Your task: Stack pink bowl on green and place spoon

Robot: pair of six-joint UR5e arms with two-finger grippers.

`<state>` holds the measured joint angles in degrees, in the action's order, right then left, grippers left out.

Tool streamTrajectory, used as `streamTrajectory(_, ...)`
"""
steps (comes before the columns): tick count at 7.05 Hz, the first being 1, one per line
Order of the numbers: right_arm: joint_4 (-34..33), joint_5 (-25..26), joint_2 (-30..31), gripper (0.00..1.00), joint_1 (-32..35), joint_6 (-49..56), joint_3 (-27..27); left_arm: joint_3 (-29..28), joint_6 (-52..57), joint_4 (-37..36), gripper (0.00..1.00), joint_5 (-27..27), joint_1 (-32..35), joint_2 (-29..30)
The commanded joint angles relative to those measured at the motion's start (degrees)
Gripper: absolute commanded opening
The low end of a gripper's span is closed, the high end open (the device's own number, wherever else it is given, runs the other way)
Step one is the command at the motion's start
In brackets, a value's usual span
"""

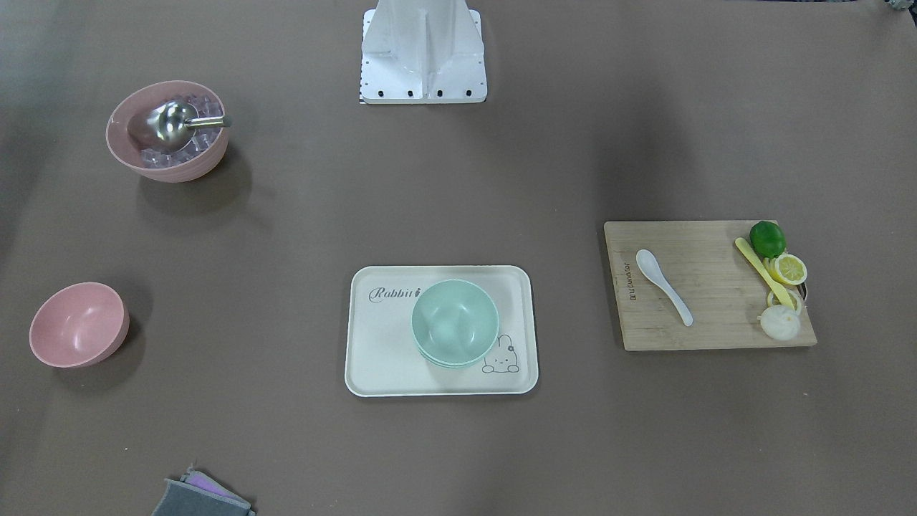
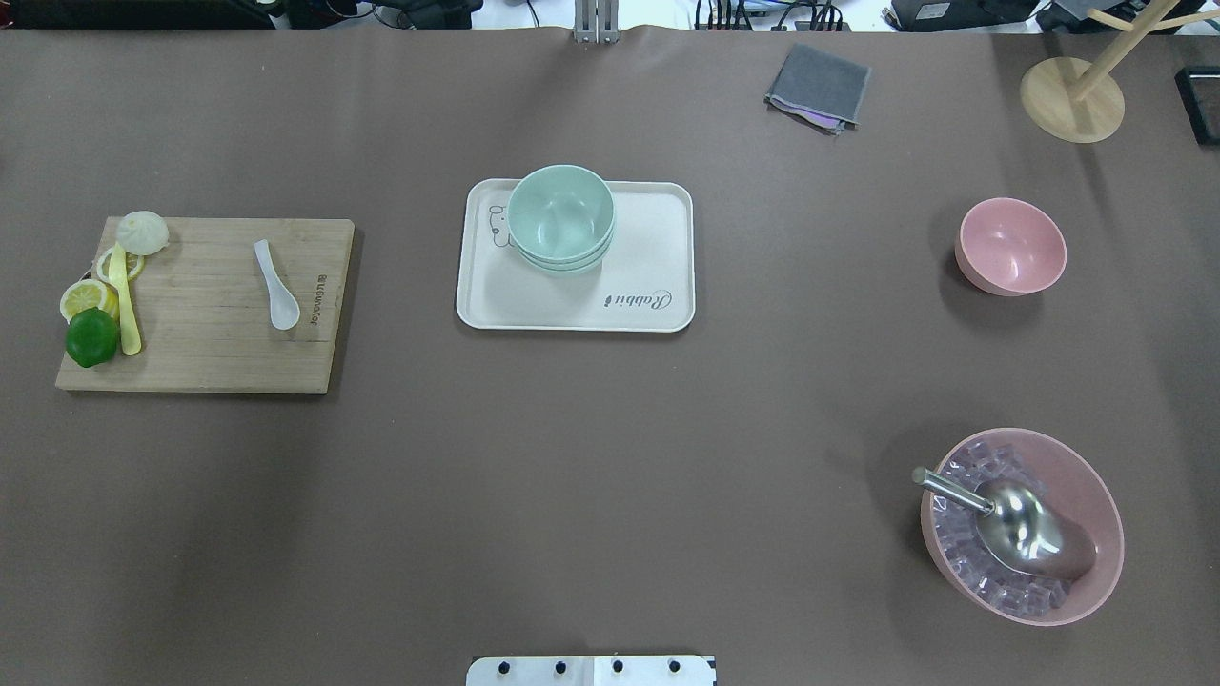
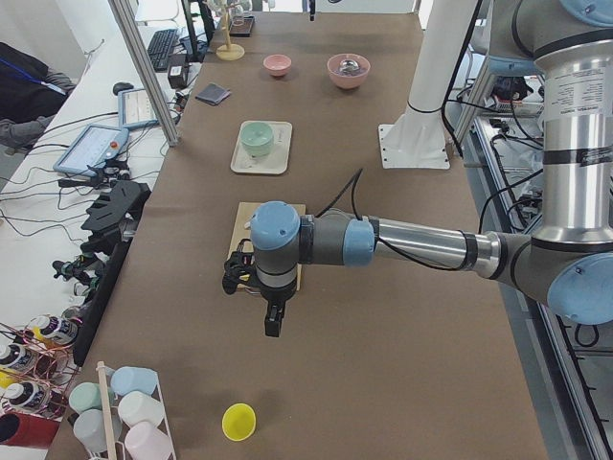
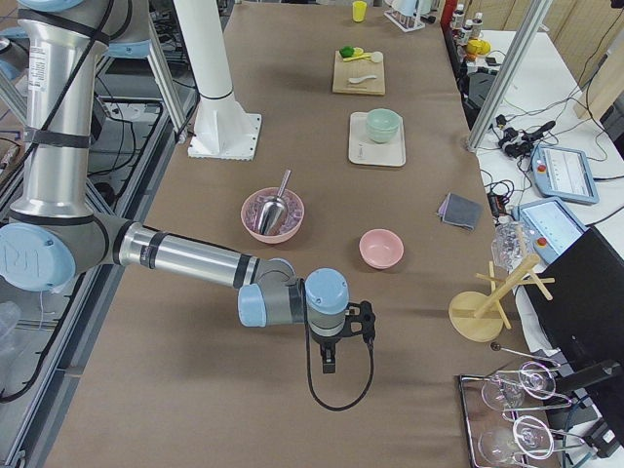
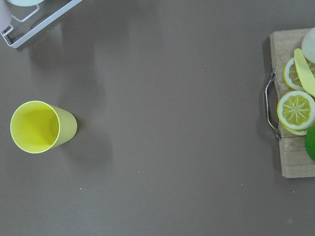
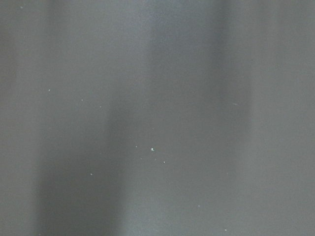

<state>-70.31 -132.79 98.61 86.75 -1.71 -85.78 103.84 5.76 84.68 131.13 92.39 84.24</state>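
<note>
On the tray (image 1: pixel 380 344), green bowls (image 1: pixel 454 322) nest; the big bowl (image 1: pixel 179 170) holds ice (image 1: pixel 204 107) and a scoop (image 1: pixel 168 122). For left gripper (image 3: pixel 273 326) and right gripper (image 4: pixel 330 363), spread cannot be told.

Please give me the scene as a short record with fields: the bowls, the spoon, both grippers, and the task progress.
pink bowl: empty, upright on the table, away from the tray
green bowls: nested stack on the tray
spoon: white, lying on the cutting board
left gripper: above bare table, nothing visibly held; open or shut unclear
right gripper: above bare table, nothing visibly held; open or shut unclear
progress: pink bowl not stacked, spoon not placed yet
</note>
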Motion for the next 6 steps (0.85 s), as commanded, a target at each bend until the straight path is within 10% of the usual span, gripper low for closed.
streamTrajectory(1,0.09,-0.1,0.09,1.0,0.0,-0.04,-0.09,0.14,0.82,8.84,0.99,-0.17,-0.01,-3.18)
streamTrajectory(6,6.19,-0.54,0.26,1.0,0.0,-0.13,-0.7,-0.13,0.31,11.56,0.99,0.0,-0.1,-3.48)
